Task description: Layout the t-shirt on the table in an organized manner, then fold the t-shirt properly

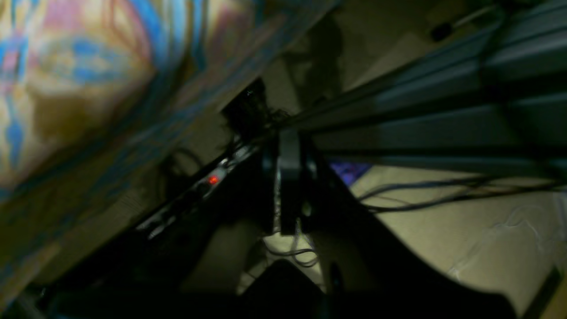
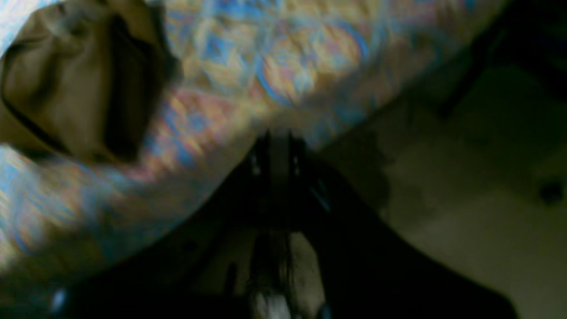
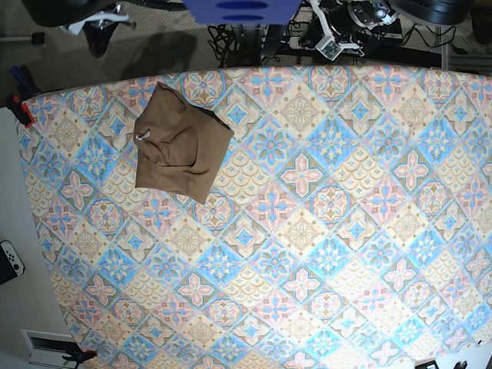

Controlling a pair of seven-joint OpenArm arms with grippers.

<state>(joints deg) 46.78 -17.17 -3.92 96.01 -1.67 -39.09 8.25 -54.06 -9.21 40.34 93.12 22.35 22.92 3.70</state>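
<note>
While the table (image 3: 307, 231) with its diamond-tile floral cloth fills my base view, the tan t-shirt (image 3: 178, 144) lies crumpled near that table's far left corner, its white tag showing. Beyond the table's far edge I see dark equipment and cables on the floor. Both the left gripper (image 1: 288, 186) and the right gripper (image 2: 277, 177) hang off the table's edge, jaws pressed together on nothing.
</note>
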